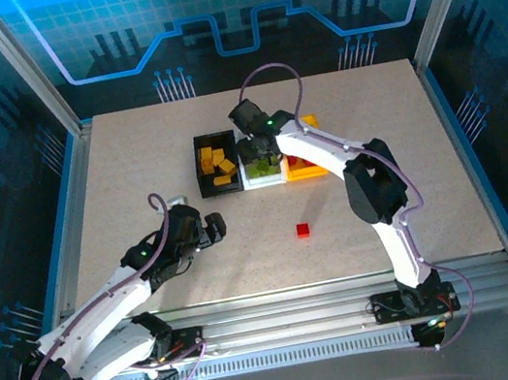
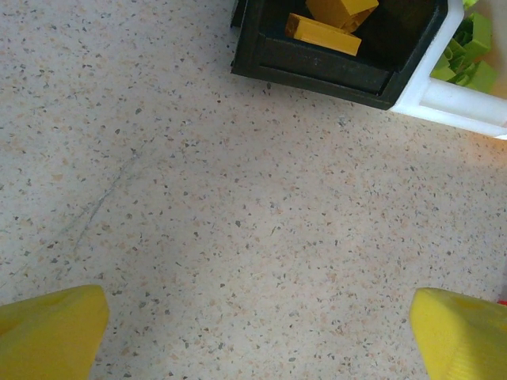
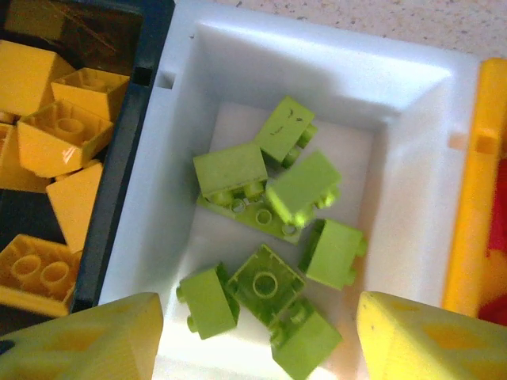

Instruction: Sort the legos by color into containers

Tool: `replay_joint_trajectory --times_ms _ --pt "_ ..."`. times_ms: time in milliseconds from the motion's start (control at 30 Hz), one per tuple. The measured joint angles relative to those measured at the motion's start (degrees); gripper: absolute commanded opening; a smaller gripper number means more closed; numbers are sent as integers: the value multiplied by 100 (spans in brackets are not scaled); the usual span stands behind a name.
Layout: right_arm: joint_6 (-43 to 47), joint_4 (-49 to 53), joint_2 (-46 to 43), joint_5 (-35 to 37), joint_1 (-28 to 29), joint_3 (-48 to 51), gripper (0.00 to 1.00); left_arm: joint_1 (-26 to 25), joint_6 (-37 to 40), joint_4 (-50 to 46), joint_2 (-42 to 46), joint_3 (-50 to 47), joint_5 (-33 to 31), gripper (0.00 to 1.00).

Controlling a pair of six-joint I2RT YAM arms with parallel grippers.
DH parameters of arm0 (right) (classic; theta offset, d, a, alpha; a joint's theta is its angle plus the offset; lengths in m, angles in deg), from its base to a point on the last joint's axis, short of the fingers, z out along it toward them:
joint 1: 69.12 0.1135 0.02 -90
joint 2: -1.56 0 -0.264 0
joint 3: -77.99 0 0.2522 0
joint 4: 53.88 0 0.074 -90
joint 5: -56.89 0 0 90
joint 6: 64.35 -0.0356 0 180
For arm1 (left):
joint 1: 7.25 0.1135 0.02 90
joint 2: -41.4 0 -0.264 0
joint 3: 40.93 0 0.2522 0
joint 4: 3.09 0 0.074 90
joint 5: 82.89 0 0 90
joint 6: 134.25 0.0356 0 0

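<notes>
Legos point(image 3: 230, 171), lime green, heaped in white bin point(image 3: 317, 63) directly below right gripper point(image 3: 257, 336) | its jaws spread, gripping nothing | left gripper point(image 2: 257, 332) spread wide over table point(image 2: 198, 222) | red lego point(image 1: 302, 230) loose on table, apart from both

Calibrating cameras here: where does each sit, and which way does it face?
Top external: above and behind, looking down on the table; both arms, left gripper, right gripper.
Left wrist: down at table and black bin; own fingertips.
Right wrist: straight down into white bin of green legos; own fingertips.
Shared: both wrist views show the black and white bins.
</notes>
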Motion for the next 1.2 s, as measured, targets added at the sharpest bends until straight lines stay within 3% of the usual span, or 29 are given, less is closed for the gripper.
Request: replay_joint_trajectory --times_ms 367,633,800,1200 --pt "-313 -334 -2942 -149 435 2900 74 0 0 107 0 0 42 99" --pt "-824 -313 -3969 -267 544 4712 75 0 -2 249 2 -2 120 99" --pt "-1154 -361 -4028 -339 638 5311 75 0 -4 299 0 -11 173 99" --pt "-1405 -885 -2887 -546 892 5370 70 0 -140 348 -46 -133 247 99"
